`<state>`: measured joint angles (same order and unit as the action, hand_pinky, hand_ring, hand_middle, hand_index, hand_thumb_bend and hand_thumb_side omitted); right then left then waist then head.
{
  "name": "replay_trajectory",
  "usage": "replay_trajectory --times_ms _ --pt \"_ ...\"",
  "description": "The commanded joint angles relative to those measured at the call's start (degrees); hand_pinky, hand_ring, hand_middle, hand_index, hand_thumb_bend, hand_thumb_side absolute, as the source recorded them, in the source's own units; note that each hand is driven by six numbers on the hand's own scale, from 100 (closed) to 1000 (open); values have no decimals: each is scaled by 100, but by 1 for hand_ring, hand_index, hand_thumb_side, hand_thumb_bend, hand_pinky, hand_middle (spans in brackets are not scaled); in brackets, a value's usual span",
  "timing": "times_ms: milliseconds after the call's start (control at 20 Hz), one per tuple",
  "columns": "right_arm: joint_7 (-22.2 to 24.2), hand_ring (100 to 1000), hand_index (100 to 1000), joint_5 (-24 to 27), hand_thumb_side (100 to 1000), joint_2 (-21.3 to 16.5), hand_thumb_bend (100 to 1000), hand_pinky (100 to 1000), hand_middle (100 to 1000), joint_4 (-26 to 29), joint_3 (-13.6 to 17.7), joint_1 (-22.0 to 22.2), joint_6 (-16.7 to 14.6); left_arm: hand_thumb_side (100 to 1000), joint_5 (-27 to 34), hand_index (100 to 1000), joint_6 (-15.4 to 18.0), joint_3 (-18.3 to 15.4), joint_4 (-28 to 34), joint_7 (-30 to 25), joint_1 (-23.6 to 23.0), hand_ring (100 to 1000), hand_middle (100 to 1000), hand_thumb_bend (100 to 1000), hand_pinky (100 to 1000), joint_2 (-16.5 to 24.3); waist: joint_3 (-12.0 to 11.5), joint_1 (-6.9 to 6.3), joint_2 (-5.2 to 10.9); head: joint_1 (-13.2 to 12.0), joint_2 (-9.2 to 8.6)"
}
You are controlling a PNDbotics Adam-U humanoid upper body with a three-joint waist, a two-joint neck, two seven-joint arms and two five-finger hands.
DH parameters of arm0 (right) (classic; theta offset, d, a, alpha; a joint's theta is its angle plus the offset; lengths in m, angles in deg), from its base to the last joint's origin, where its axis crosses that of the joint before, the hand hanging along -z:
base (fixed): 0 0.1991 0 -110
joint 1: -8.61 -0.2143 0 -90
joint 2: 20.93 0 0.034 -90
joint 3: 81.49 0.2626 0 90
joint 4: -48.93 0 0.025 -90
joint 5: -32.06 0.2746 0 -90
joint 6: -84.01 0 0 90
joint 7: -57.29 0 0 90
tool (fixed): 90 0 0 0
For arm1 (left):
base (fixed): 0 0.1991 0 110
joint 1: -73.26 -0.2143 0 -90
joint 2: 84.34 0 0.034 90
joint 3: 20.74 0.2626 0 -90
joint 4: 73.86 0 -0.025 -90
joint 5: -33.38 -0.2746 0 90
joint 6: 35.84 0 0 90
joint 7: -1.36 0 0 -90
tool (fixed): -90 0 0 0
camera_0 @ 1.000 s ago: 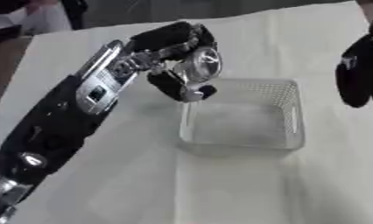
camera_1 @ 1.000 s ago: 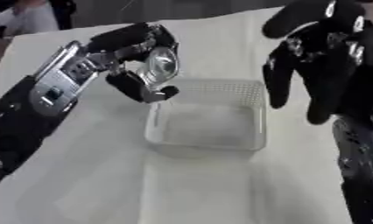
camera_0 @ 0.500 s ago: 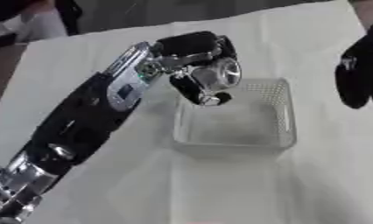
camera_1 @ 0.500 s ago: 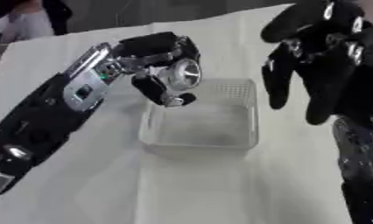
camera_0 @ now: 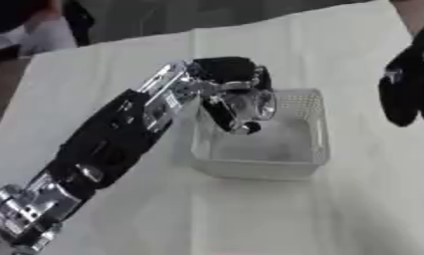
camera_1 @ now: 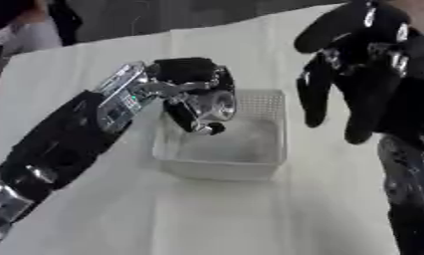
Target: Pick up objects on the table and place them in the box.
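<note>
My left hand (camera_0: pixel 229 87) hangs over the left part of the clear plastic box (camera_0: pixel 313 149), fingers curled round a shiny silver round object (camera_0: pixel 255 105). The object is above the box's inside, not touching its floor. The box's floor shows nothing else that I can make out. My right hand (camera_1: pixel 359 74) is raised to the right of the box, fingers loosely bent and spread, holding nothing.
The box stands on a table under a white cloth (camera_0: pixel 163 209). Dark floor and a person's clothing (camera_0: pixel 41 30) show past the far edge at upper left. Bare cloth spreads in front of the box and to its left.
My left hand has carried the silver object down and rightward from above the box's left rim to over its inside. The right hand has stayed raised.
</note>
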<state>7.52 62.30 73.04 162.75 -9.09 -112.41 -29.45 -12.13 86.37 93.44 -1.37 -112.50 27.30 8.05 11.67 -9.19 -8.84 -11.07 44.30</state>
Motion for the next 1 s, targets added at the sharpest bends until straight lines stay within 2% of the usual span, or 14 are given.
replay_trajectory --times_ms 50,100,300,800,1000 --pt "162 385 447 0 889 -70 100 232 757 77 13 -21 -132 625 -599 515 129 129 -435 -429 -54 372 405 100 235 -72 -5 23 52 21 -18" --pt "160 385 447 -1 889 -70 100 232 756 77 14 -16 -129 732 -705 535 159 122 -497 -554 -54 397 437 100 269 -98 -7 20 58 26 -18" --pt "150 385 447 -4 890 -67 100 233 755 77 22 0 -122 800 -845 545 233 71 -589 -798 -44 408 452 100 283 -137 -18 19 80 36 -18" --pt "148 385 437 0 890 -65 100 234 752 77 22 -10 -136 796 -738 536 233 30 -501 -823 -11 402 446 143 273 -89 -36 39 81 20 -18" --pt "145 386 434 10 891 -60 100 235 750 77 17 -8 -137 764 -672 522 273 72 -409 -751 86 395 439 167 275 93 -34 44 113 21 -18"
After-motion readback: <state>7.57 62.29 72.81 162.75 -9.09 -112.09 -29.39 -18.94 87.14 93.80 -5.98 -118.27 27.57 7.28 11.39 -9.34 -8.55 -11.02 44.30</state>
